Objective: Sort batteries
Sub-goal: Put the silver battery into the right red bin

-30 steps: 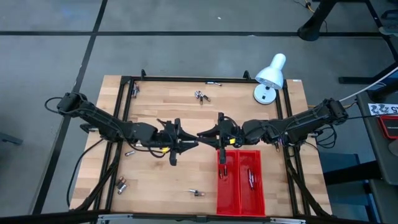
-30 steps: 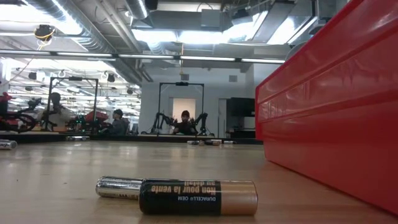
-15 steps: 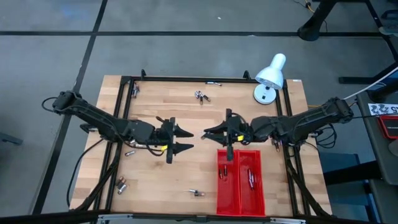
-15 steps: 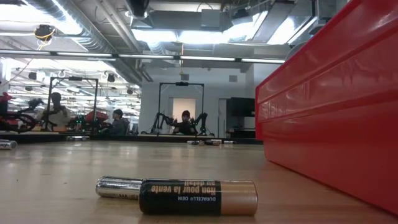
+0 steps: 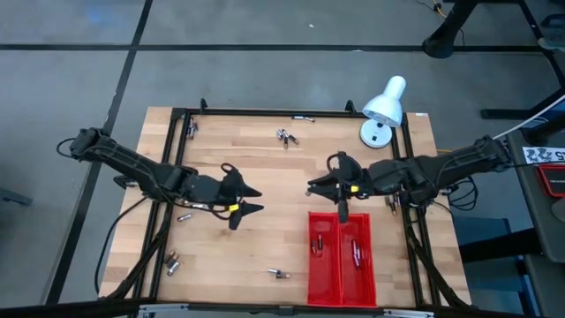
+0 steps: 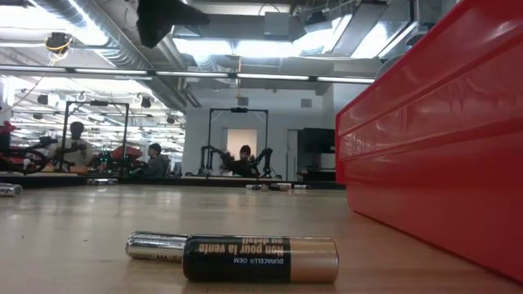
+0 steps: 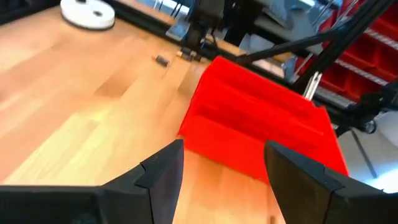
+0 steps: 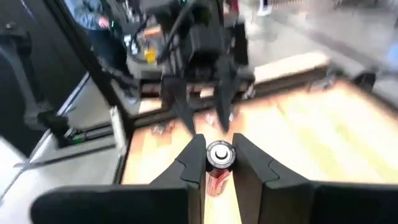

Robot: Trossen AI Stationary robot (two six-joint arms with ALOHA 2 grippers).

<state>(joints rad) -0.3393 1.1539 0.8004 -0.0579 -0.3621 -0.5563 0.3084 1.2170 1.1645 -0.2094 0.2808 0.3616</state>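
The right gripper hangs high above the far end of the red tray, its fingers pinched on a single battery that sits upright between the tips, metal end toward the wrist camera (copper-toned body below it). The left gripper is over the bare wood at mid-table, well apart from the tray, with its fingers spread wide and nothing between them; its wrist view looks across the boards at the tray's red wall. The other batteries lie scattered on the table: a small cluster near the far edge, some near the left front corner, a pair close to the front edge just left of the tray, and a few already inside the tray's right compartment. A white desk lamp stands at the far right corner.
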